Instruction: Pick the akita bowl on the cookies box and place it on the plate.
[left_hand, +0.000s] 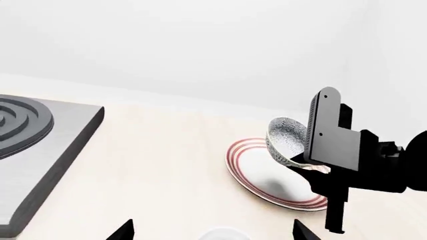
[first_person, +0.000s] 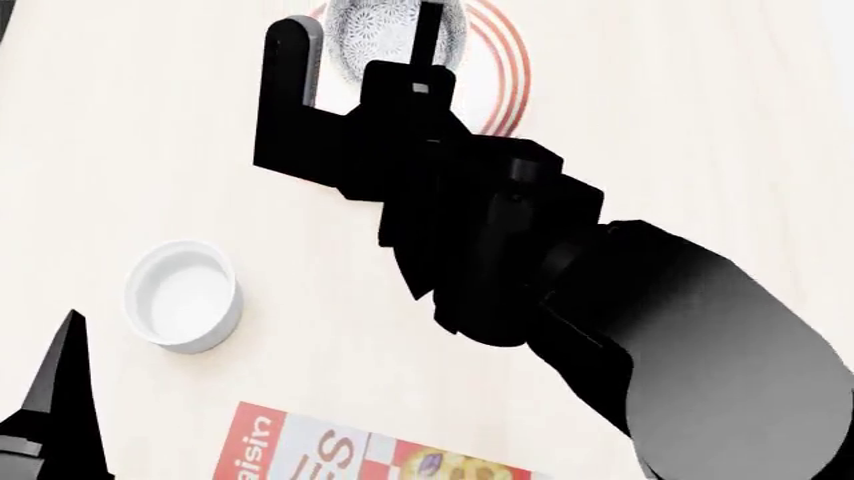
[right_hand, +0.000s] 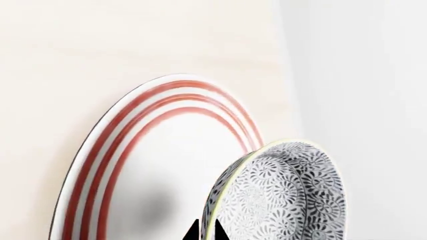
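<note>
Pale wood-grain surface (first_person: 694, 120), with a grey stove block with a coiled burner (left_hand: 27, 145) at one side.

Right arm, black and bulky, fills much of the head view; it reaches out over the plate (left_hand: 253, 175), presumably to bring its load above the target.

Plate: white, shallow, concentric red rings round the rim, lying flat. A soft shadow on its centre suggests the bowl is not yet down.

Akita bowl (left_hand: 288, 136): off the cookies box (first_person: 360, 455), held above the plate and tilted on edge. White, dense dark-grey floral speckle inside and out.

Right tool (first_person: 367, 55): clamped on the bowl's rim, one finger either side of the wall.

White cup (first_person: 184, 295) stands well apart, near the box.

Left tool (left_hand: 212, 231): only two dark tips show, spread apart, holding nothing.
</note>
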